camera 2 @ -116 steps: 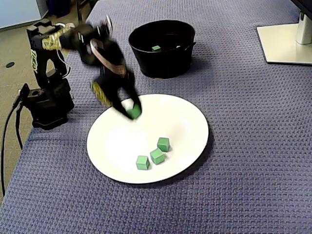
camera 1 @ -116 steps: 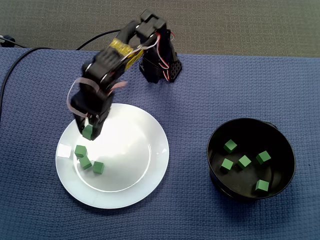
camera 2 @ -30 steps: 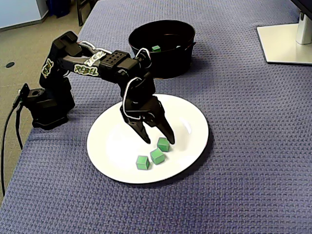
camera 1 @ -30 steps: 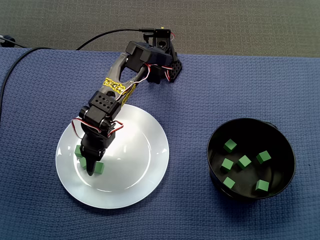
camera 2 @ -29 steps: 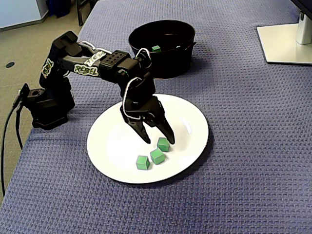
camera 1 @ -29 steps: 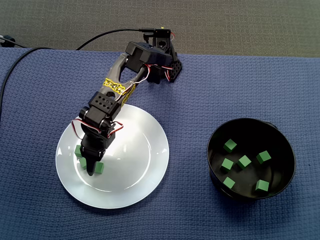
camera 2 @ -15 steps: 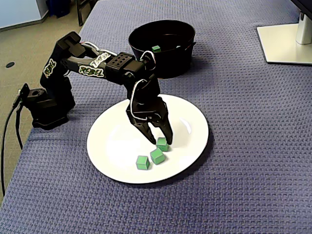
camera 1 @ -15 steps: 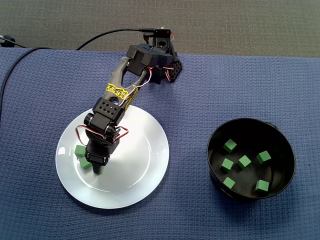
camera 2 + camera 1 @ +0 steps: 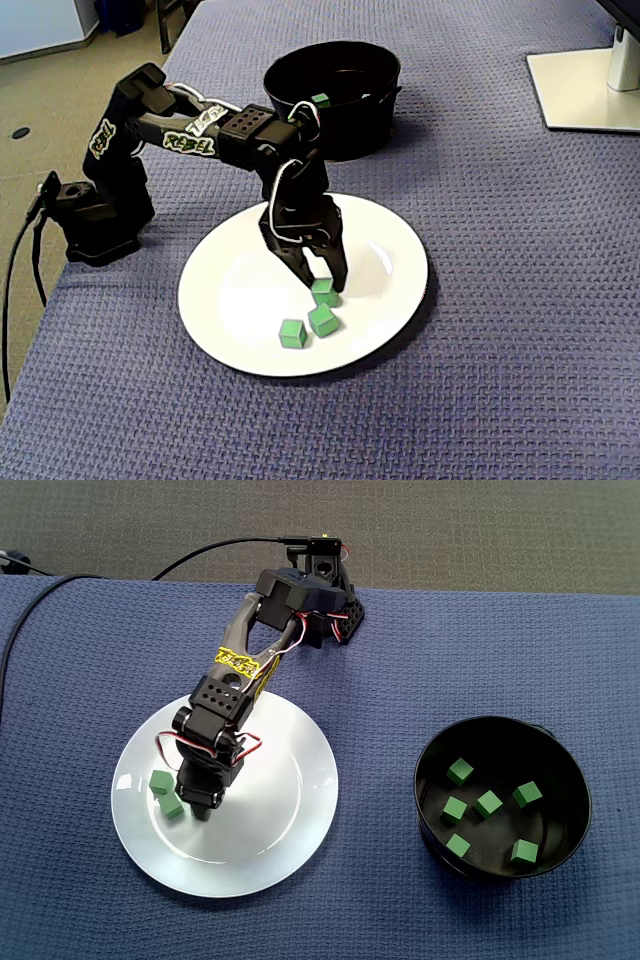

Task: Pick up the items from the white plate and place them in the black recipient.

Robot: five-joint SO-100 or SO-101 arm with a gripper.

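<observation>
In a fixed view, two loose cubes [image 9: 160,781] lie just left of my hand [image 9: 202,813] on the white plate [image 9: 290,780]. My hand is narrowed onto a third green cube [image 9: 322,293], which rests on the plate between my fingers. In the same view, well to the right of my hand on the desk [image 9: 380,880] stands the black bowl [image 9: 500,742], holding six cubes.

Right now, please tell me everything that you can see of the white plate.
The white plate is round, shallow and glossy, like ceramic or plastic, with a wide rim. It lies flat on the blue woven cloth, left of the black bowl in a fixed view. Three green cubes rest on it; the gripper reaches down with its fingers on either side of one.
</observation>
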